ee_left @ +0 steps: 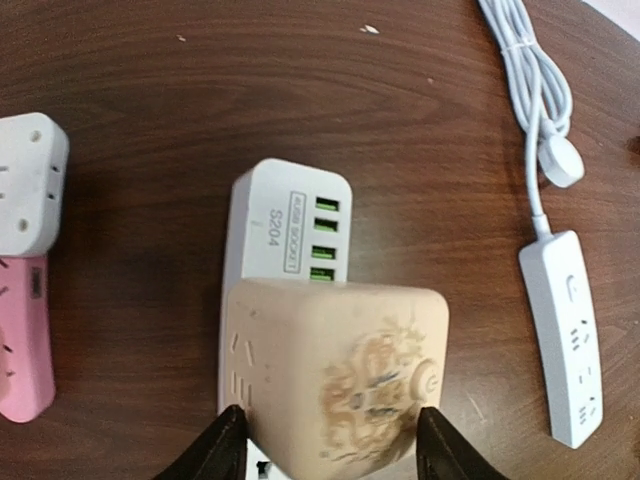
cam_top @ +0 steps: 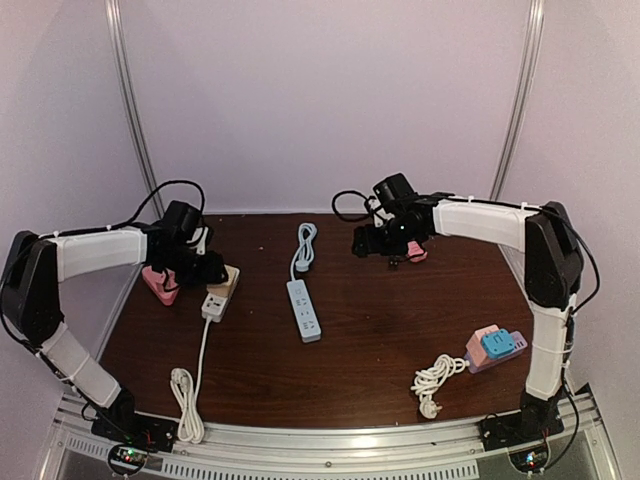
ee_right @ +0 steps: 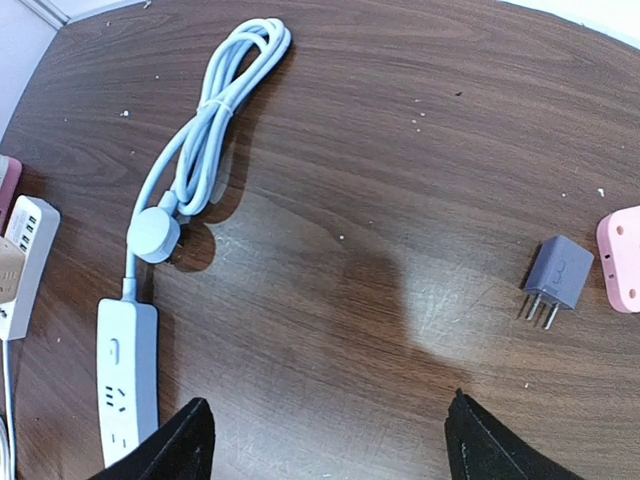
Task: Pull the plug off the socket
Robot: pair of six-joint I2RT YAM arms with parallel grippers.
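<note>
Your left gripper (ee_left: pixel 330 440) has its fingers pressed against both sides of the beige cube (ee_left: pixel 335 380), which sits over the middle of the white socket block (ee_left: pixel 290 215). Whether the cube's pins are still seated is hidden. Pull straight away from the block's face, without twisting or rocking, so the pins don't bind. The block looks light and nothing pins it to the table (ee_left: pixel 300 80), so expect it to lift with the cube. Go slowly and watch for that.

Your right gripper (ee_right: pixel 325 440) hangs wide open and empty over bare wood. A gray plug (ee_right: pixel 556 275) lies free just beside a pink socket (ee_right: pixel 622 258). Consider bringing that arm across to hold the block down.
</note>
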